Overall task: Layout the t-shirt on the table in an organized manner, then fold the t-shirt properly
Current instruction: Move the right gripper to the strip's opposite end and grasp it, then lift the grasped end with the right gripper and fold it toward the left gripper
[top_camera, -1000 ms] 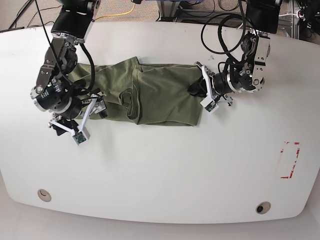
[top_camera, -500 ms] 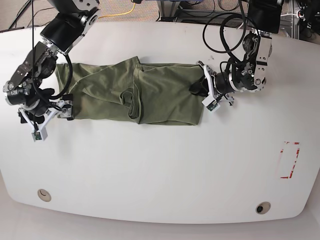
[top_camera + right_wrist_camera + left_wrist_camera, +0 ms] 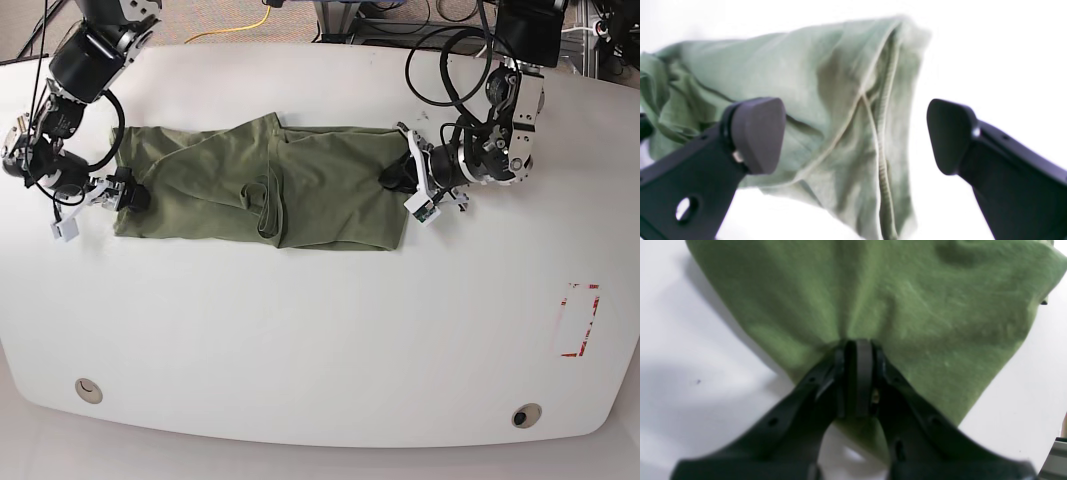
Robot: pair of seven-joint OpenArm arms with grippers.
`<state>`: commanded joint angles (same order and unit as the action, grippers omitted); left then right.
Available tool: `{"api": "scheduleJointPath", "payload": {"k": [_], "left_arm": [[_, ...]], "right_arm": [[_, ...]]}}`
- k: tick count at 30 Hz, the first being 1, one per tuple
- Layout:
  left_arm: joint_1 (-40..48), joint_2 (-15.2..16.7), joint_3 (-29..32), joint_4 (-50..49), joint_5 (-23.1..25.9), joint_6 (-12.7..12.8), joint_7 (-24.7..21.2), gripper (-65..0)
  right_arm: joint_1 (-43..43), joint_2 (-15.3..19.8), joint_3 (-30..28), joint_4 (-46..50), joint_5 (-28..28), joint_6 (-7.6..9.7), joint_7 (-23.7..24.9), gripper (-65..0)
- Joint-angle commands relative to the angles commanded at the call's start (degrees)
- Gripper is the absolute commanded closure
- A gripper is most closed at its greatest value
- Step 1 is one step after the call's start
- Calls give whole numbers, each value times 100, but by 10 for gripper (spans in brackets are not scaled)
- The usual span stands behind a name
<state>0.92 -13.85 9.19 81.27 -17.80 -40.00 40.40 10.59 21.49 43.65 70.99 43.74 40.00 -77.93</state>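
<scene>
The t-shirt [image 3: 260,185] is lying stretched but rumpled on the desk [image 3: 320,340] — left tool [image 3: 858,380] pinching its edge, right tool [image 3: 853,133] gaping wide, empty; folding not yet begun.

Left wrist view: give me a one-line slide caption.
Left gripper shut on the edge of the green t-shirt, which fans out over the white table.

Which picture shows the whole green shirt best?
The base view: the t-shirt lies stretched out on the table from end to end. The left wrist view shows only a broad part spreading out from the left gripper. The right wrist view shows one blurry end between the open right gripper.
</scene>
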Motion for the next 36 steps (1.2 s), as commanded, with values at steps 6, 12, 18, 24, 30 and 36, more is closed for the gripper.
{"api": "scheduleJointPath", "payload": {"k": [6,12,18,24,30,36], "left_arm": [[0,0,0,9,0,0,0,-24],[-9,0,0,18,0,0,0,-24],[-9,0,0,26,0,0,9,-24],[-9,0,0,35,0,0,9,-24],[0,0,0,26,0,0,9,-24],[0,0,0,9,0,0,9,-24]], "right_arm": [[-149,-53,-9,0,114,0,0,-650],[-193,-255,-132,0,114,0,0,-650],[-273,-440,-387,26,123,0,0,-650],[-281,-510,-404,26,114,0,9,-650],[-255,-484,-413,26,97,0,9,-650],[-246,-475,-422,26,97,0,9,-650]]}}
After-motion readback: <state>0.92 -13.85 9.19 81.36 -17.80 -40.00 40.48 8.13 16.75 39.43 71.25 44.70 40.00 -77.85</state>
